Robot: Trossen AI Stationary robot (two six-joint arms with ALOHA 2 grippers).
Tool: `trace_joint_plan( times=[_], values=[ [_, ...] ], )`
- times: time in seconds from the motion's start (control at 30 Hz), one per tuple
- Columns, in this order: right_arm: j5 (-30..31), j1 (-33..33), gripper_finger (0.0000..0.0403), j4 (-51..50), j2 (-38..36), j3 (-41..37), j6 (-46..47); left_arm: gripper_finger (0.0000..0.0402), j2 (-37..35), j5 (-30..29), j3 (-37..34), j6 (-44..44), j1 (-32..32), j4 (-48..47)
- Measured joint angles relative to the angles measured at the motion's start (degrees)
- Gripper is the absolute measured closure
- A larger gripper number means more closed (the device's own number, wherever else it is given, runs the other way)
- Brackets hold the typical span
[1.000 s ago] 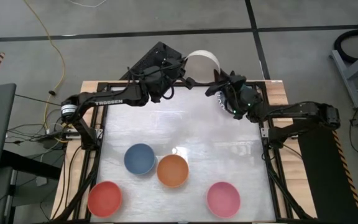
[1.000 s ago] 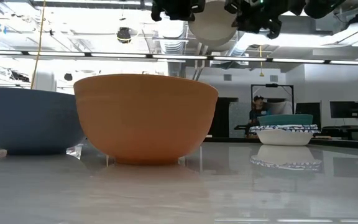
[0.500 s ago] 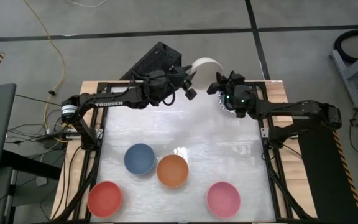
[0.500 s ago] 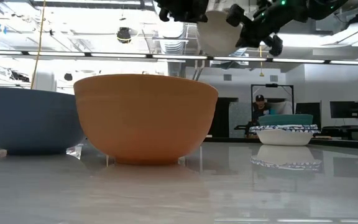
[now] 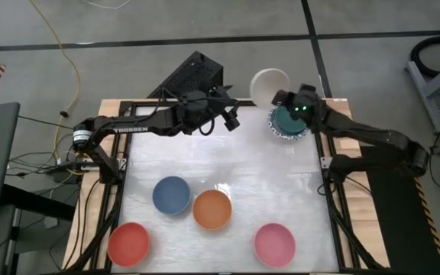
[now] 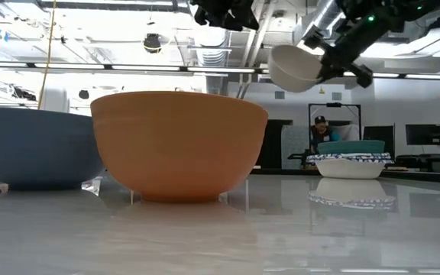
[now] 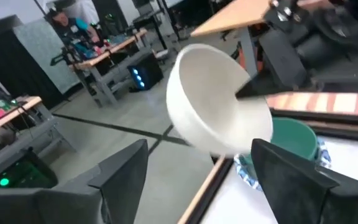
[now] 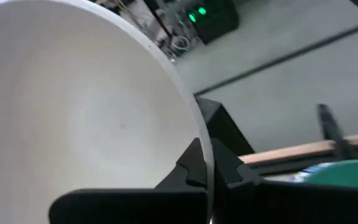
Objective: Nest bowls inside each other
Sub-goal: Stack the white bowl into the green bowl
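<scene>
A cream bowl [image 5: 270,82] hangs in the air over the table's far edge, with my right gripper [image 5: 285,98] shut on its rim. Just right of it, a teal bowl [image 5: 289,121] sits nested in shallow white bowls with blue-patterned rims [image 6: 350,162] at the far right of the table. My left gripper [image 5: 231,118] stands open to the left of the cream bowl [image 7: 216,112], touching nothing. Blue [image 5: 172,195], orange [image 5: 212,209], red [image 5: 128,244] and pink [image 5: 274,244] bowls rest on their bases on the near half. My right gripper pinches the cream bowl's rim [image 8: 205,158] with one finger [image 8: 188,167] inside the bowl and the other [image 8: 230,169] outside the wall. The fingers come from the table's right, slanting slightly down. The bowl is lifted clear and tilted [image 6: 296,67], its opening mostly upward.
The white tabletop [image 5: 266,183] lies bare between the far stack and the near row of bowls. A black box [image 5: 193,72] sits behind the far edge. A person [image 6: 321,130] shows in the room beyond.
My left gripper has opened and let go of the cream bowl, drawing slightly toward the table's near side. My right gripper has taken hold of the rim, rolled, and carried the bowl toward the table's right and a little down, tipping it.
</scene>
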Motion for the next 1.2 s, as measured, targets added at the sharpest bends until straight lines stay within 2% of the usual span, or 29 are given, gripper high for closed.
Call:
trace_joint_plan(
  times=[0.17, 0.33, 0.53, 0.73, 1.0, 1.2],
  values=[
    [-9.51, -7.1, 0.0398, -10.19, -4.58, 0.01, 4.53, 0.0125, -1.9, 3.28, -0.08, -3.38, -0.42, -1.45],
    [-16.5, -16.55, 0.0398, -22.85, -11.35, 0.0, 3.92, 0.0124, -7.43, 11.79, -0.08, -11.18, 0.09, -8.0],
    [-22.84, -23.78, 0.0398, -33.11, -16.35, -0.22, 2.71, 0.0124, -12.89, 20.7, -0.08, -16.13, 1.47, -15.31],
    [-32.26, -27.71, 0.0398, -35.06, -17.66, -3.79, 2.75, 0.0124, -16.6, 28.06, -0.08, -19.07, 1.9, -18.31],
    [-34.68, -28.66, 0.0397, -34.43, -17.53, -7.56, 3.96, 0.0124, -20.41, 28.48, -0.08, -20.8, 1.9, -21.34],
    [-42.37, -33.09, 0.0397, -34.63, -17.59, -9.89, 2.45, 0.0124, -23.01, 29.81, -0.08, -21.88, 1.9, -22.85]
  ],
)
